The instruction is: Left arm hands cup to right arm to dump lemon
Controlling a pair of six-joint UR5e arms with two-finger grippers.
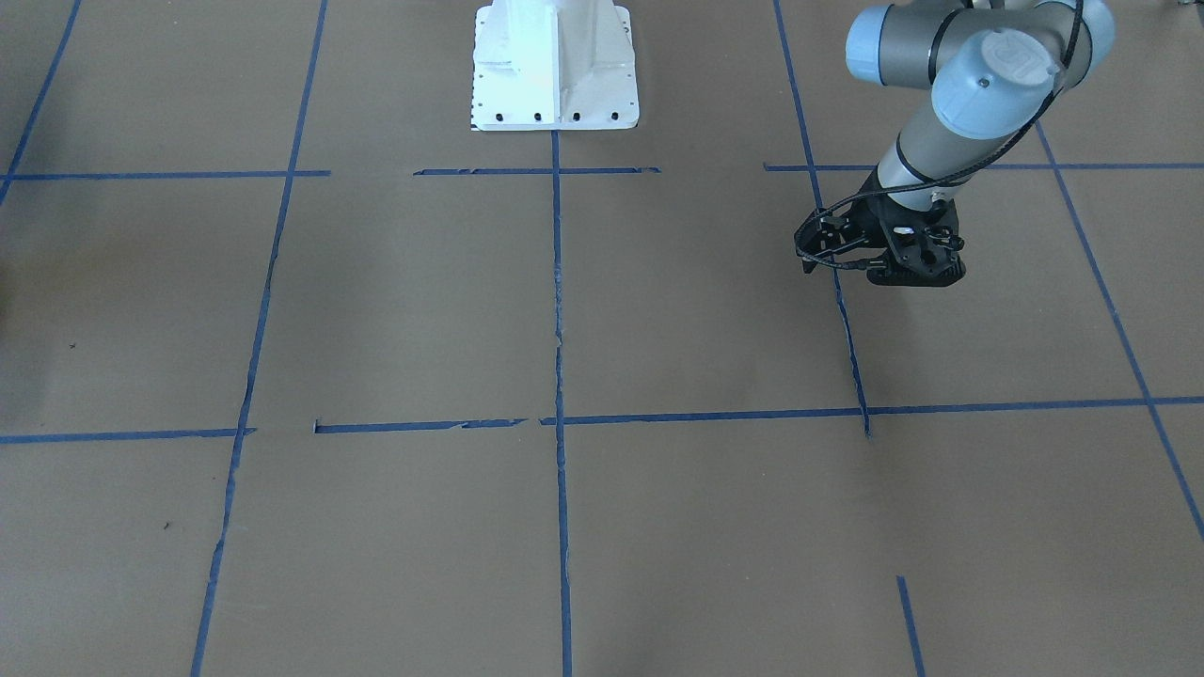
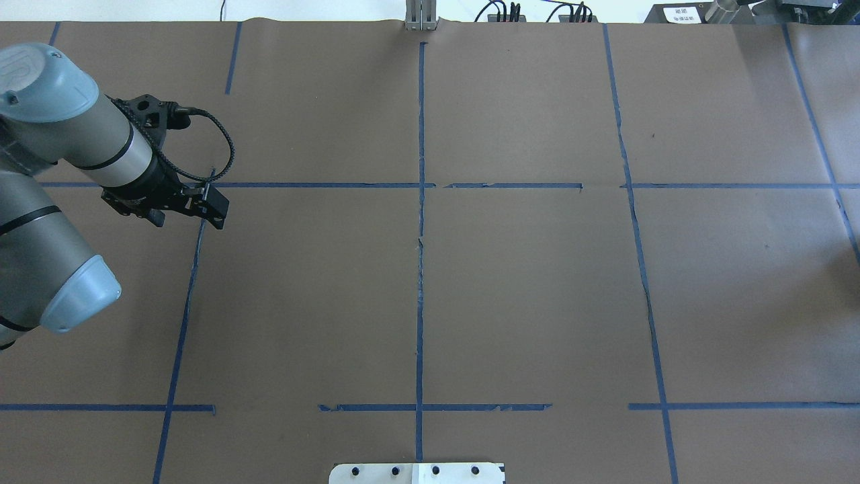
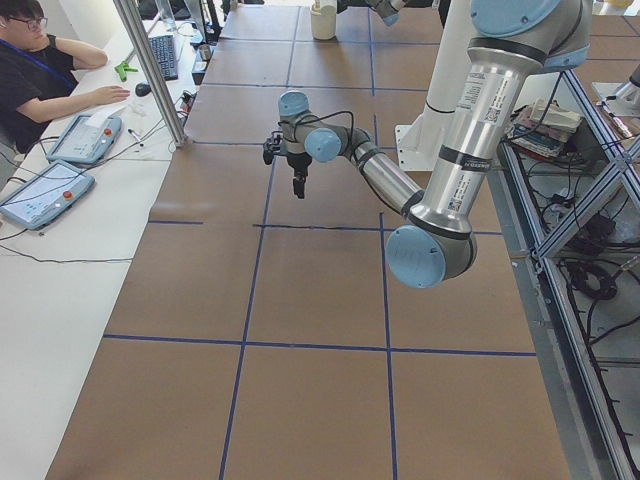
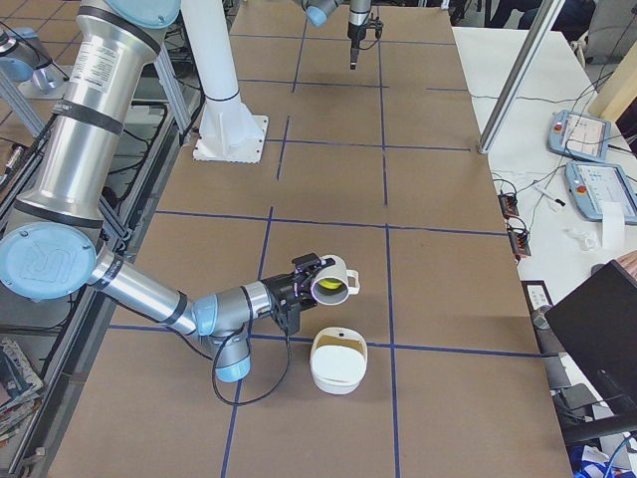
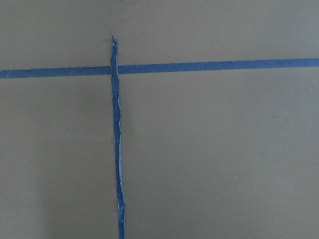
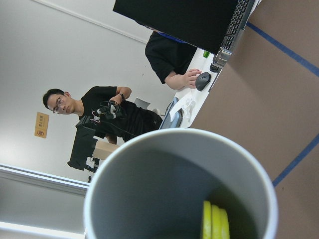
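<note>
Exterior right view: I am seeing the cup (image 4: pixel 335 280) lying tipped on its side at the tip of the right gripper (image 4: pixel 307 282), near a white container (image 4: pixel 338 362). The lemon (image 6: pixel 215 223) is resting inside the cup. I cannot tell how wide this gripper is standing. The left gripper (image 2: pixel 213 205), well apart, is hanging wide open and empty.

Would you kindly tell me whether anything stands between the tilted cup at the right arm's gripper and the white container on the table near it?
Nothing visible does. The cup, with the lemon inside, is tilted in the air, and the white container sits close beside it with only open space between.
</note>
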